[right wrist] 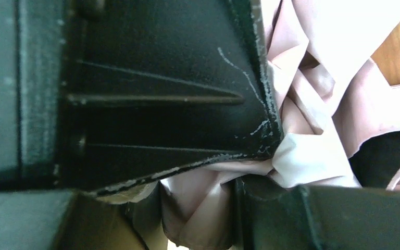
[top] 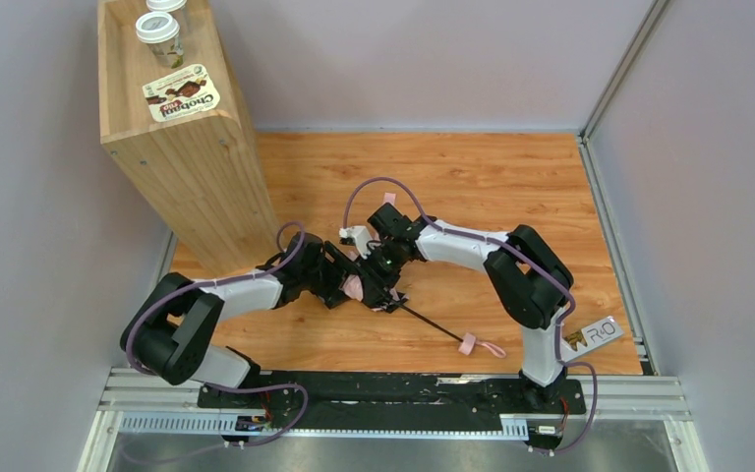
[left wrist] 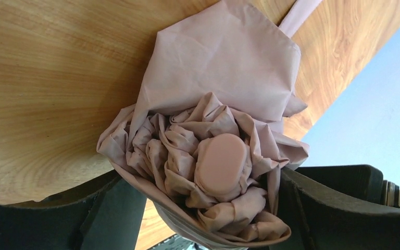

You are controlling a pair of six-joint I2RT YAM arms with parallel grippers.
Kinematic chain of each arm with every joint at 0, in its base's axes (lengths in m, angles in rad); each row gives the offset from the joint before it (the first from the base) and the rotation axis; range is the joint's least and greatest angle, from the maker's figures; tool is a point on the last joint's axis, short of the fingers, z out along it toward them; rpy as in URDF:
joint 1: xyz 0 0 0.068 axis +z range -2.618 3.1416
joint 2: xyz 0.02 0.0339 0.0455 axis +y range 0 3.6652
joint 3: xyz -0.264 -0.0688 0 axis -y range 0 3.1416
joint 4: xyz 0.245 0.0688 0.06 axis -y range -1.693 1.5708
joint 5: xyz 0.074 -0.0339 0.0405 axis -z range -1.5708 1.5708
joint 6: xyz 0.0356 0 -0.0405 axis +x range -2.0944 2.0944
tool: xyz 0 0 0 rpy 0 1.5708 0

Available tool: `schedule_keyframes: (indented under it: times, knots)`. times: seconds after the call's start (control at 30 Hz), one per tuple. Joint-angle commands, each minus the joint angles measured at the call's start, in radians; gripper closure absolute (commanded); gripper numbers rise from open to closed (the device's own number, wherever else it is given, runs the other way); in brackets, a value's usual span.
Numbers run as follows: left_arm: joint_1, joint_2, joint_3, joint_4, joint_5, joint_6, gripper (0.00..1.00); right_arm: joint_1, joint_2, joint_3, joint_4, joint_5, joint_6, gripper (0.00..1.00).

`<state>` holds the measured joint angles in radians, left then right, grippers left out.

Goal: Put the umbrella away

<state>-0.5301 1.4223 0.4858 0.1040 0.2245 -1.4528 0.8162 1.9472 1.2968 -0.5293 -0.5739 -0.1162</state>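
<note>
Umbrella (left wrist: 224, 78) lay bundled mid-tabletop (top: 511, 187), shaft running near-right | left gripper (left wrist: 205, 179) stood spread, straddling bundle | right gripper (right wrist: 271, 166) pinched canopy fabric opposite | both arms equally near.

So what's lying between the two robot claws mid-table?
The crumpled pale pink umbrella. The top view shows it between the left gripper and right gripper; the left wrist view shows it between that gripper's spread fingers.
</note>
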Motion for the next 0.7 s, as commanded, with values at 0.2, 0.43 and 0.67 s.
schedule_keyframes:
  times: [0.2, 0.43, 0.67]
  knots:
    - [-0.034, 0.107, -0.072, -0.077, -0.093, -0.003, 0.78, 0.041, 0.078, 0.058, -0.072, -0.204, -0.042, 1.00]
    - [-0.034, 0.086, -0.093, -0.079, -0.071, 0.006, 1.00, 0.050, -0.017, 0.016, -0.025, 0.105, 0.093, 0.64]
    - [-0.025, 0.102, -0.067, -0.099, -0.008, 0.035, 1.00, 0.239, -0.137, -0.024, -0.054, 0.734, 0.058, 0.09]
